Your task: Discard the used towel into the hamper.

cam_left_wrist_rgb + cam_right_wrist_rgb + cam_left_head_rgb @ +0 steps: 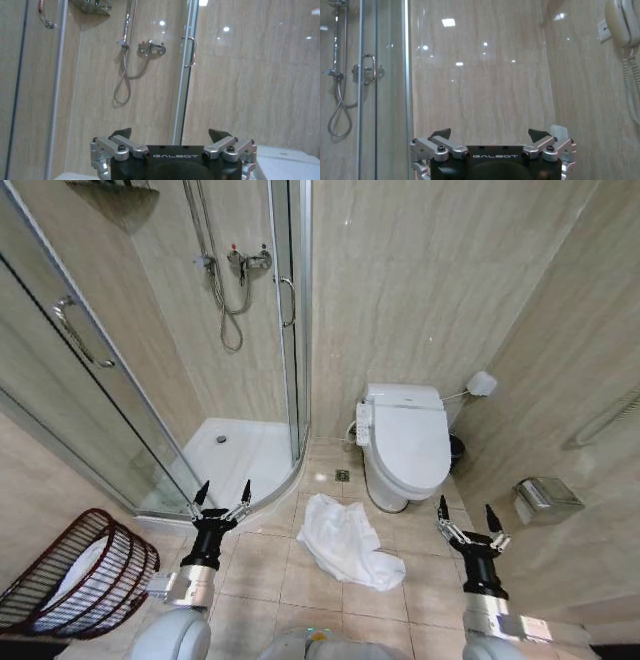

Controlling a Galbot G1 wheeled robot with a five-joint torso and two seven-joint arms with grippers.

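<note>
The crumpled white towel [346,542] lies on the tiled floor [300,585] between the two raised arms, about as near the left tool [222,496] as the right tool [468,518]. Both tools stand with fingers spread apart, holding nothing. The hamper [85,575] sits out beyond the left tool's outer side, well apart from the towel.

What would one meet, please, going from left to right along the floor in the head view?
Hamper → left gripper → towel → toilet → right gripper, both grippers open and empty.
</note>
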